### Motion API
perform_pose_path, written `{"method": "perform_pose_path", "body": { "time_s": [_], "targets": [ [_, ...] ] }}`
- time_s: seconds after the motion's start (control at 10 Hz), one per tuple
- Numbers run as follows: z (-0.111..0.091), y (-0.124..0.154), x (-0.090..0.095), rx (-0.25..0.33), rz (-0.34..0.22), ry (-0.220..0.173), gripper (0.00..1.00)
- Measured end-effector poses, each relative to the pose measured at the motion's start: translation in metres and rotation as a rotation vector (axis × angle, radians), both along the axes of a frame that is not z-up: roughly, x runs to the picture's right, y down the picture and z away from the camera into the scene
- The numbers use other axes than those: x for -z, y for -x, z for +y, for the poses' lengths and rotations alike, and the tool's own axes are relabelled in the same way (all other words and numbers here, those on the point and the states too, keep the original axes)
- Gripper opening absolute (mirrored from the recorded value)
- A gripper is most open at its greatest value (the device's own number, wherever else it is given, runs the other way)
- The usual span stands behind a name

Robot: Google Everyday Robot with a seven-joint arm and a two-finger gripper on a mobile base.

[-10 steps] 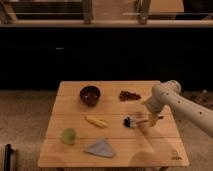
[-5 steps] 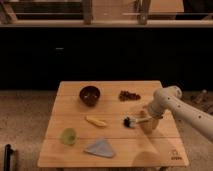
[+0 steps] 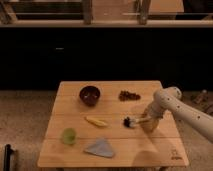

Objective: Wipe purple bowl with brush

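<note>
The purple bowl point(image 3: 90, 95) is a round dark maroon dish at the back left of the wooden table point(image 3: 75, 152). The brush point(image 3: 134, 121) lies to the right of the table's middle, black bristle head pointing left, pale handle running right into my gripper. My gripper point(image 3: 149, 120) comes down from the white arm point(image 3: 185, 111) on the right and sits at the handle's right end. The bowl is well to the left and farther back from the gripper.
A yellow banana-like piece point(image 3: 96, 121) lies in the middle. A small pale green cup point(image 3: 68, 135) stands front left. A grey-blue cloth point(image 3: 100, 148) lies at the front. A dark brown clump point(image 3: 129, 95) sits at the back right.
The arm has lowered a little and drawn slightly right at the brush's handle end. The brush stays about where it was.
</note>
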State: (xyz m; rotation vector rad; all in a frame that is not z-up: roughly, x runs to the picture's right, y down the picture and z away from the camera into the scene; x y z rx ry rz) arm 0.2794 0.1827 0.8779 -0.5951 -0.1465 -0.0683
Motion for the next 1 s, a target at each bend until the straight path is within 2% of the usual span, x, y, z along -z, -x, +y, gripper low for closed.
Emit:
{"method": "perform_pose_path", "body": {
  "time_s": [0.2, 0.3, 0.5, 0.8, 1.0],
  "targets": [
    [-0.001, -0.002, 0.002, 0.000, 0.002, -0.001, 0.03],
    [-0.001, -0.002, 0.002, 0.005, 0.003, -0.001, 0.00],
    [-0.006, -0.002, 0.009, 0.026, 0.004, -0.010, 0.00],
    [-0.027, 0.001, 0.029, 0.041, -0.002, -0.062, 0.00],
    [-0.034, 0.002, 0.041, 0.040, -0.002, -0.088, 0.00]
  ]
}}
